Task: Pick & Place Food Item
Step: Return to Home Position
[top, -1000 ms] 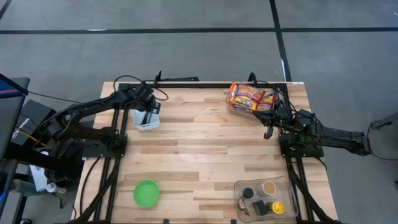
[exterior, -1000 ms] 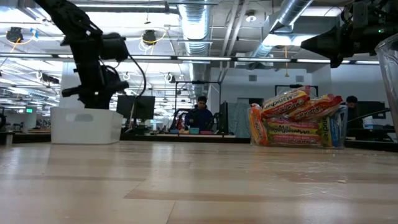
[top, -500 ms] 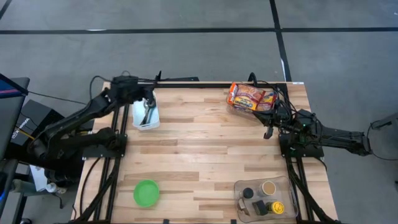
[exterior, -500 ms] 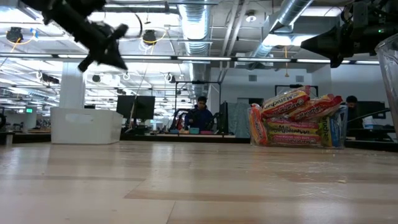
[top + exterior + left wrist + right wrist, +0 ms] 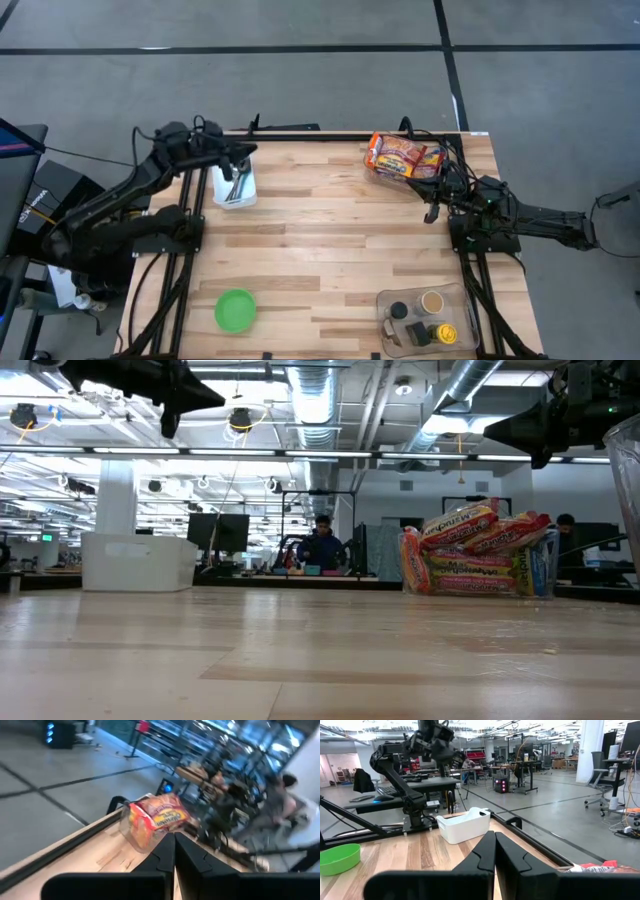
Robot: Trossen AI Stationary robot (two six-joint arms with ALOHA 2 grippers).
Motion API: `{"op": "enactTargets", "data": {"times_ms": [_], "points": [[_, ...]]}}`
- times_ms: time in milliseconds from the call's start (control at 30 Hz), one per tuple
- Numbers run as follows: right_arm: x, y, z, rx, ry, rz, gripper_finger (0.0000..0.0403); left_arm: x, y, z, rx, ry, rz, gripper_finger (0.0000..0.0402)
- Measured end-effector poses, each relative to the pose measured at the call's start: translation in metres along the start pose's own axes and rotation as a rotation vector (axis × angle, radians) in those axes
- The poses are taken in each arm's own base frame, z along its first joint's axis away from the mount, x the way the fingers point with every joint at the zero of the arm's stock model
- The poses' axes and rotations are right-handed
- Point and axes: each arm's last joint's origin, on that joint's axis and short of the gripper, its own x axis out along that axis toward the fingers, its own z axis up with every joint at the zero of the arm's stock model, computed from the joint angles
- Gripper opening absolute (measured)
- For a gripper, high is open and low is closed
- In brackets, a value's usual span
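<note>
Fingers [image 5: 162,862] of the left gripper [image 5: 243,151] are pressed flat together w/ nothing btwn them. That gripper hangs high over the far-left part of the surface [image 5: 330,250], just beyond the far end of the white bin [image 5: 222,198] and clear of it. Black spoons [image 5: 232,178] lie inside the white bin. In the low view the left gripper shows nr the top, well above the bin

The right gripper [image 5: 431,212] hangs above the right side of the surface, just on the nr side of the transparent bin [image 5: 371,158]. Its fingers [image 5: 480,860] also meet along one line, empty

Red & orange noodle packs [image 5: 405,157] fill the transparent bin at the far-right corner; in the low view they stack up past its rim

A 2nd clear bin [image 5: 462,300] at front-right holds small pots [image 5: 432,301] w/ dark, tan & yellow tops. A green bowl [image 5: 236,309] sits at front-left, well apart from the rest

In the room beyond, a person [image 5: 322,545] shows in the low view btwn the white bin and the noodle packs
</note>
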Motion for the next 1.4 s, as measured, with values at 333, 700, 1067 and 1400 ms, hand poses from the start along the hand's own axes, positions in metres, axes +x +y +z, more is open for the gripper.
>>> {"op": "enactTargets", "data": {"times_ms": [333,700,1067,1400], "points": [[0.000,0.000,0.000,0.000,0.000,0.000,0.0000,0.002,-0.005,0.000,0.080,-0.012,-0.021,0.0001],[0.000,0.000,0.000,0.000,0.000,0.000,0.0000,0.002,-0.007,0.002,-0.055,-0.047,-0.002,0.0001],[0.000,0.000,0.000,0.000,0.000,0.000,0.0000,-0.013,-0.038,0.000,0.150,-0.166,0.097,0.0002],[0.000,0.000,0.000,0.000,0.000,0.000,0.0000,-0.029,-0.048,-0.014,0.255,-0.097,0.204,0.0002]]}}
